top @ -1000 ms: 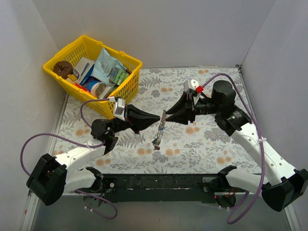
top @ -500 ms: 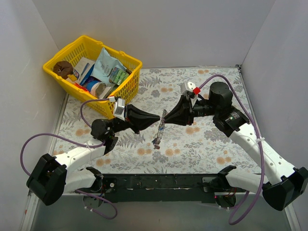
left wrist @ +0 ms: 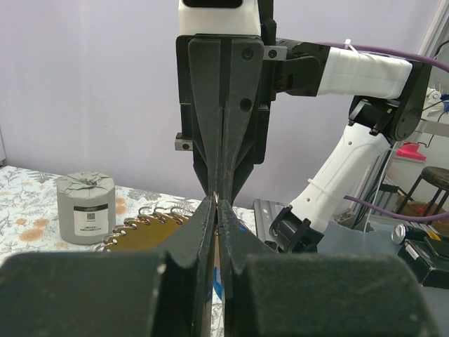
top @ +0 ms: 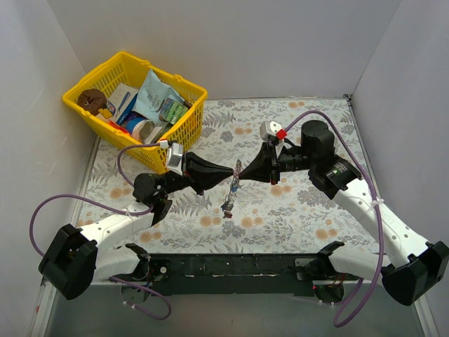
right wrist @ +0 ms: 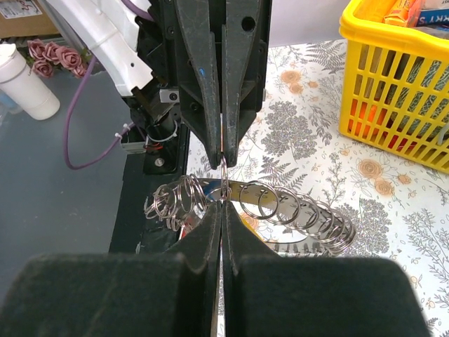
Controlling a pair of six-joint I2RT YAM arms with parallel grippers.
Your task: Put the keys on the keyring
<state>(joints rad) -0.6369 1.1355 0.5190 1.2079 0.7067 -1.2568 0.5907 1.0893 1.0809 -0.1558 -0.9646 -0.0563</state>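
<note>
The keyring (top: pixel 237 170) hangs edge-on at the table's middle between two meeting grippers. In the right wrist view it is a flat silvery ring (right wrist: pixel 309 214) with several small split rings along its rim. My right gripper (right wrist: pixel 222 203) is shut on one upright split ring. My left gripper (right wrist: pixel 223 144) pinches the same ring from the opposite side. In the left wrist view my left gripper (left wrist: pixel 217 203) is shut, with the toothed rim (left wrist: pixel 144 230) to its left. A small cluster of keys (top: pixel 227 206) dangles below the keyring.
A yellow basket (top: pixel 198 98) full of packets stands at the back left, also as the basket (right wrist: pixel 393 91) in the right wrist view. A grey cylinder (left wrist: pixel 85 208) stands on the floral cloth. White walls close in three sides.
My right gripper has shut on a split ring. The left gripper stayed shut and barely moved.
</note>
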